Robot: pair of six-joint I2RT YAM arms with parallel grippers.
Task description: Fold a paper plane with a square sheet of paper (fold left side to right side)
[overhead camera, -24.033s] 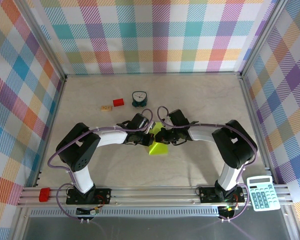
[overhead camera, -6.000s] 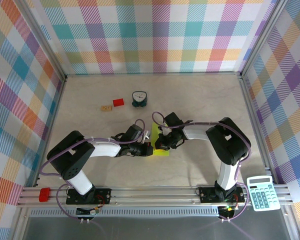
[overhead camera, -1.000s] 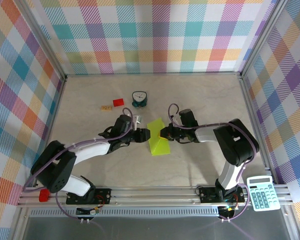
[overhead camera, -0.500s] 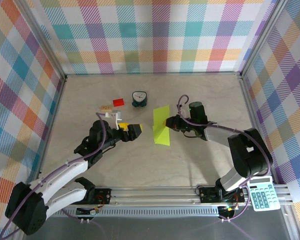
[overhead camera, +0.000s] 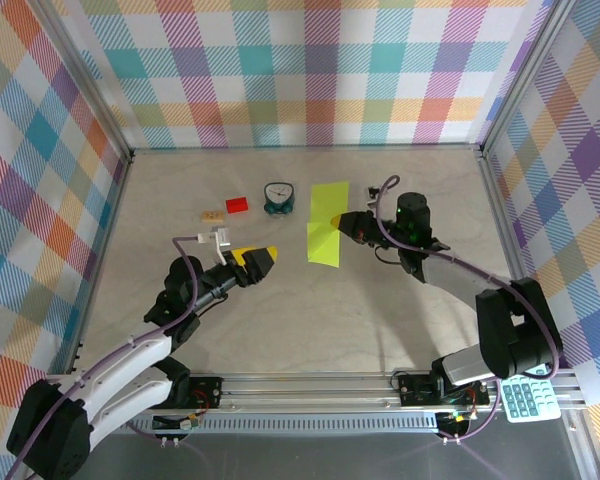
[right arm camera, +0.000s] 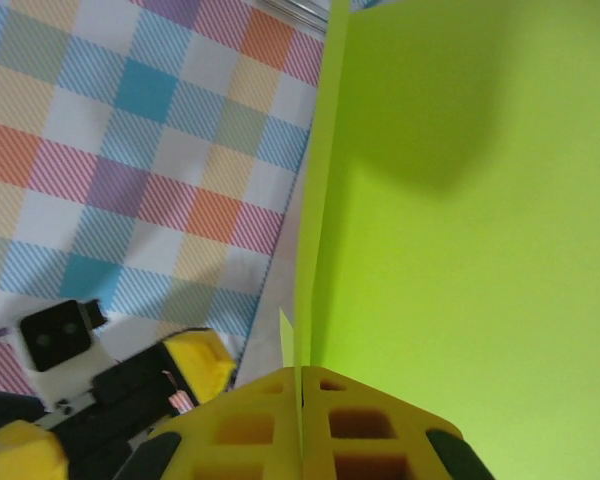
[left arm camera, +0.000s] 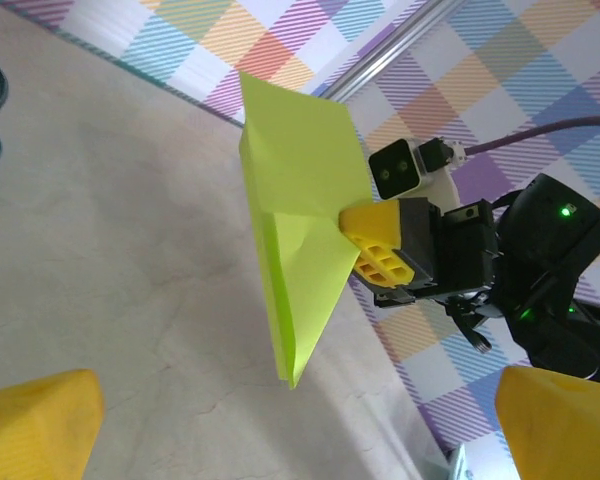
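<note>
On the left, the left gripper [overhead camera: 256,260] hangs over the surface [overhead camera: 180,190] with its jaws fully apart and nothing between them, well apart from the paper. Behind it lie a tan block [overhead camera: 213,215], a small red block [overhead camera: 237,205] and the teal clock [overhead camera: 278,198].

The creased sheet of paper [overhead camera: 326,232] is in the middle, just right of the clock. It appears raised off the surface, though I cannot tell if its lower tip touches. The right gripper [overhead camera: 338,222] has its jaws pressed together on one edge of it.

I think the risk is this single pinch: the sheet can swing or slip, and its folds can spring open. Wide jaws coming from the left may push a loose flap and bend it wrongly. A move toward the far side may knock the clock.

There is free room on the near side of the sheet, toward the arm bases. The right wall [overhead camera: 500,190] is well apart.
</note>
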